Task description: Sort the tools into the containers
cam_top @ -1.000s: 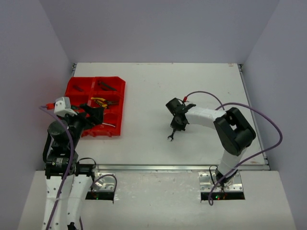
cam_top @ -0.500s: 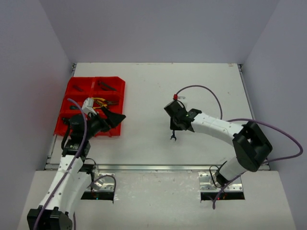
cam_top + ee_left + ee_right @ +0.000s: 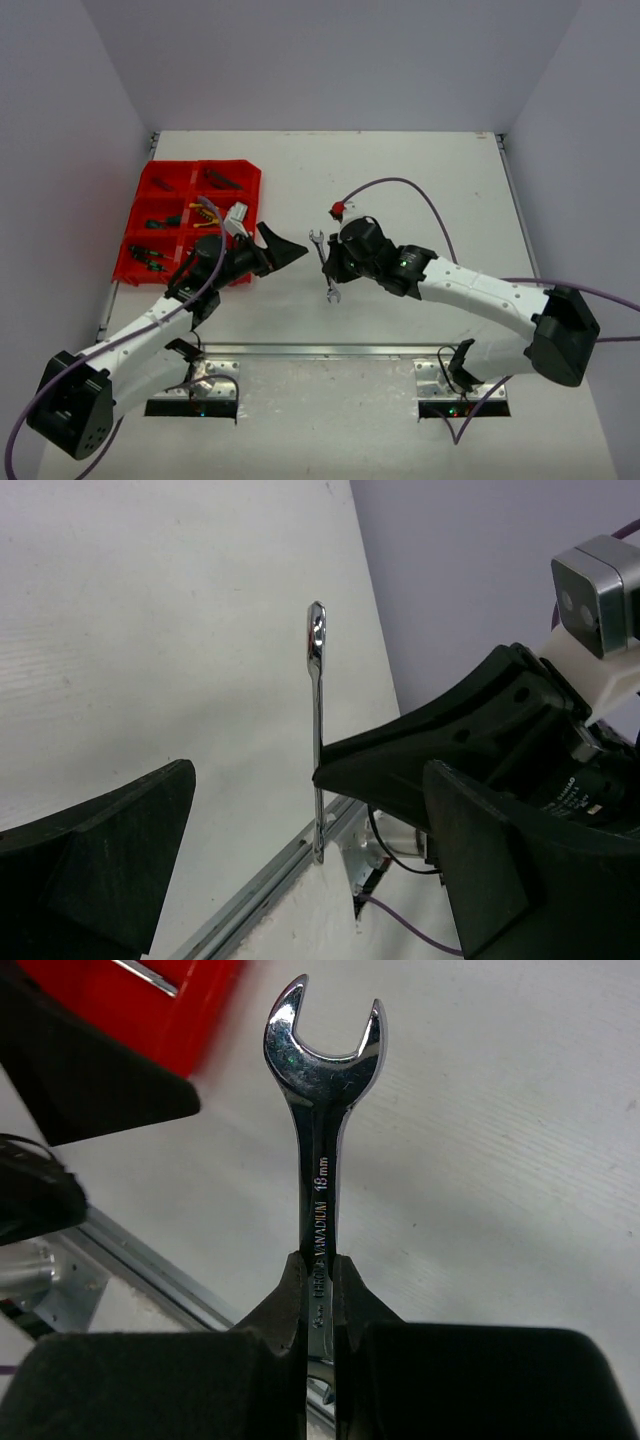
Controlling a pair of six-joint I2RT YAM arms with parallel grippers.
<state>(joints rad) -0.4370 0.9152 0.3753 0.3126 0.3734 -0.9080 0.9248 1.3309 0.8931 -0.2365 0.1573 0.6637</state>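
My right gripper [image 3: 334, 264] is shut on a silver wrench [image 3: 324, 262] and holds it above the table's middle. In the right wrist view the gripper [image 3: 318, 1278] clamps the shaft and the wrench's [image 3: 320, 1110] open end points away. My left gripper [image 3: 290, 251] is open and empty, just left of the wrench and apart from it. In the left wrist view the wrench [image 3: 316, 690] stands upright between and beyond the spread fingers [image 3: 100, 860]. The red tray [image 3: 240, 175] lies at the left, holding yellow-handled pliers [image 3: 205, 211], green-handled screwdrivers [image 3: 150, 252] and dark tools [image 3: 222, 180].
The table's metal front rail [image 3: 330, 349] runs below both grippers. Purple cables [image 3: 400, 186] loop over the right arm. The tray's corner [image 3: 195, 1030] shows at the top left of the right wrist view, with the left gripper's black finger [image 3: 90, 1070] in front of it.
My right gripper has carried the wrench left toward the tray. My left arm has swung right from over the tray, its open gripper now close beside the wrench.
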